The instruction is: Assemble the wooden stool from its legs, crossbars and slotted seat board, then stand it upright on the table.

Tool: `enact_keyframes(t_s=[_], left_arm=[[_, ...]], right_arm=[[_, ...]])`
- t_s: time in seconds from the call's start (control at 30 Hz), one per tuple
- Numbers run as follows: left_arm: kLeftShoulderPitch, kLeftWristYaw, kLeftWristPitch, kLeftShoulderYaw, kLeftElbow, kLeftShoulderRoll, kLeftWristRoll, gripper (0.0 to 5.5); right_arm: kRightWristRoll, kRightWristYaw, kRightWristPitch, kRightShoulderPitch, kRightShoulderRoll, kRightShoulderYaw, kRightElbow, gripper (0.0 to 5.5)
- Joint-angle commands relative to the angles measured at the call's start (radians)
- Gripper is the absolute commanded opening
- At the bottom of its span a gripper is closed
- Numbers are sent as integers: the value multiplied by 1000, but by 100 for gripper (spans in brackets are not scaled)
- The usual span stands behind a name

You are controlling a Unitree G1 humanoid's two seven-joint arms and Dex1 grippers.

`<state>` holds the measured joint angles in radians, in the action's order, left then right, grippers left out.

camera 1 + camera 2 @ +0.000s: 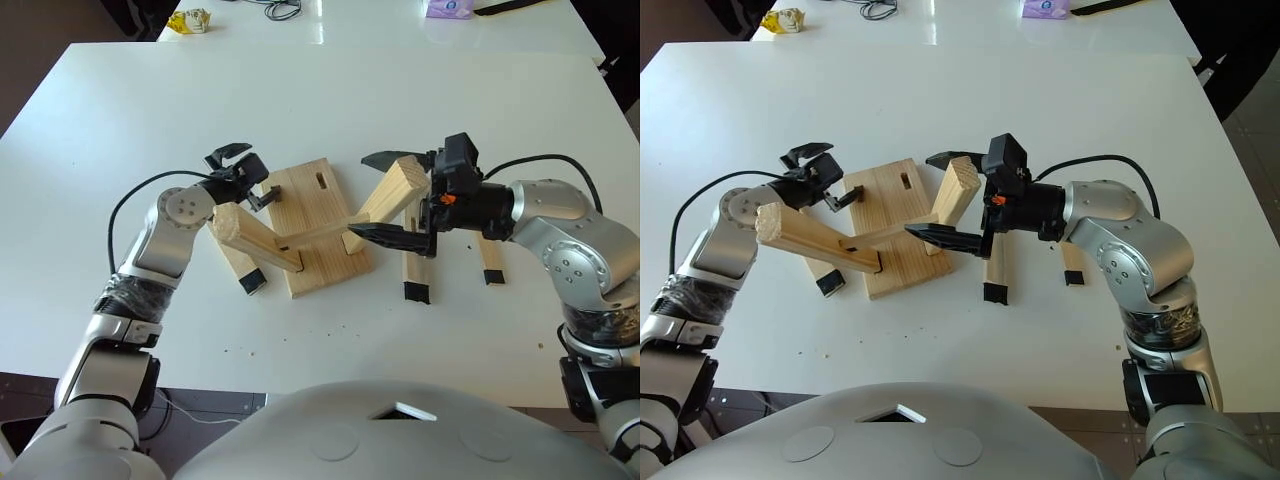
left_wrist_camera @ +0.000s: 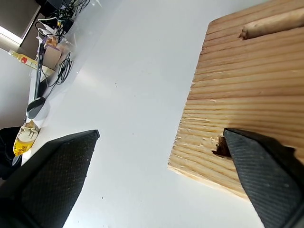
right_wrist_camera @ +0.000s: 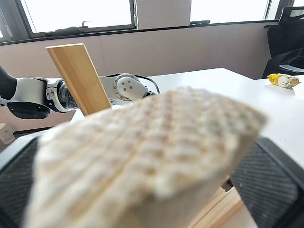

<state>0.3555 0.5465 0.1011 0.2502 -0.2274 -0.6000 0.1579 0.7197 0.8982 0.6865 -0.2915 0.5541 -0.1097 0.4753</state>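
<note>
1. Right gripper (image 1: 358, 195) clamps right leg (image 1: 395, 190). The fingers are spread wide, one above and one below the leg. In the right wrist view the leg's end face sits between both pads (image 3: 268, 175).
2. The right leg is tilted. Its upper end is close to the gripper's base and its lower end rests on board (image 1: 315, 195), just past the lower fingertip.
3. Crossbar (image 1: 322, 234) runs from the right leg, away from the right gripper, to left leg (image 1: 255, 240). The two legs and the bar form one frame that leans on the board.
4. The left leg is also tilted. Its raised end is just beside the left wrist, below left gripper (image 1: 255, 172), and its low end is on the board.
5. The left gripper gapes wide and holds nothing. One finger (image 2: 266, 175) lies over the board's edge, and the other (image 2: 52, 175) is off the board over table (image 1: 300, 90).
6. The board lies flat on the table between the two grippers, slot side up.
7. Two loose legs (image 1: 415, 272) (image 1: 490, 258) lie on the table under the right forearm, just behind the right gripper.
8. A third loose leg (image 1: 245, 272) lies beside the board, under the left leg.
9. Right arm: elbow out to the side, forearm pointing inward, gripper well above the board.
10. Left arm: elbow bent, forearm angled inward, wrist turned toward the board's far-left corner.
</note>
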Motion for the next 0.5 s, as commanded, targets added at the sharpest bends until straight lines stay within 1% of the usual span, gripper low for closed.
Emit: enact_keyframes(t_s=[0.03, 0.2, 0.33, 0.4, 0.5], left_arm=[[45, 9, -48, 47, -149, 60, 39, 485], [140, 4, -127, 56, -311, 137, 45, 485], [214, -14, -169, 34, -442, 194, 32, 485], [223, -8, -190, 20, -455, 199, 18, 485], [208, 20, -183, -41, -405, 183, -43, 485]], right_arm=[[-2, -7, 8, -21, -3, -6, -8, 538], [-5, -22, 9, -21, -11, -12, -13, 538], [11, -34, 16, -29, -22, -4, -18, 538], [21, -38, 19, -32, -23, 15, -24, 538], [55, -34, 24, -37, -14, 62, -35, 538]])
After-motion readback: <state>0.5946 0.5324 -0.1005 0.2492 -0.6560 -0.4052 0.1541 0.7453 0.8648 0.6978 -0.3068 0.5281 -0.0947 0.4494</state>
